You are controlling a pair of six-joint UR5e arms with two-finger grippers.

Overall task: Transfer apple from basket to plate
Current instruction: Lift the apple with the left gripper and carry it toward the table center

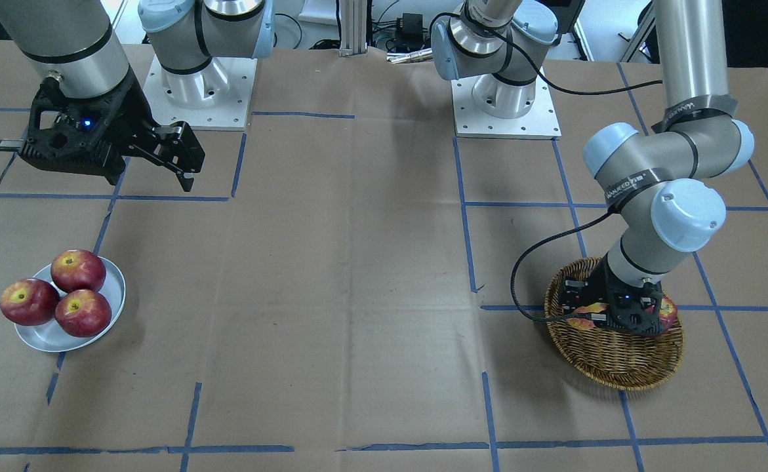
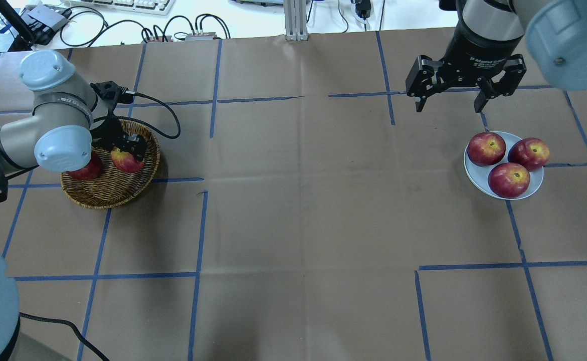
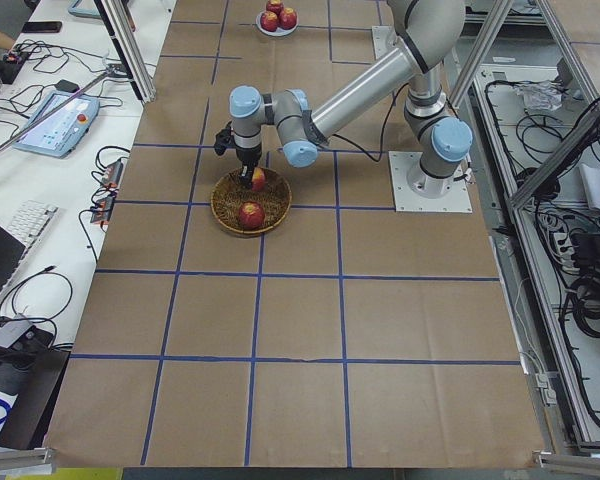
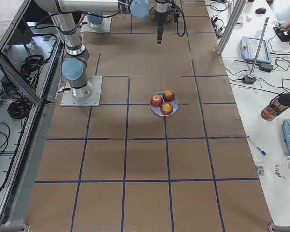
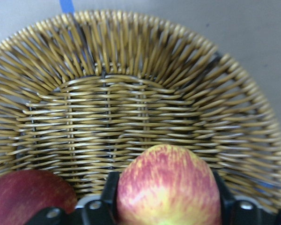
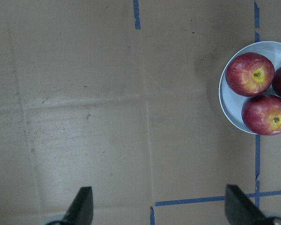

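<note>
The pale yellow-red streaked apple [image 5: 168, 173] sits between the fingers of my left gripper [image 5: 166, 208], low inside the wicker basket [image 5: 131, 93]. The fingers press both its sides. In the overhead view the apple [image 2: 124, 161] is in the basket [image 2: 108, 193] at the left, partly under the gripper. The pale plate [image 2: 475, 176] at the right holds three dark red apples. My right gripper [image 2: 448, 106] hangs open and empty above the table, just beyond the plate.
A dark red apple [image 2: 85, 170] lies in the basket beside the held one; it also shows in the left wrist view [image 5: 28, 197]. The left arm's cable [image 2: 168, 120] loops over the basket's far rim. Brown paper with blue tape lines covers the table.
</note>
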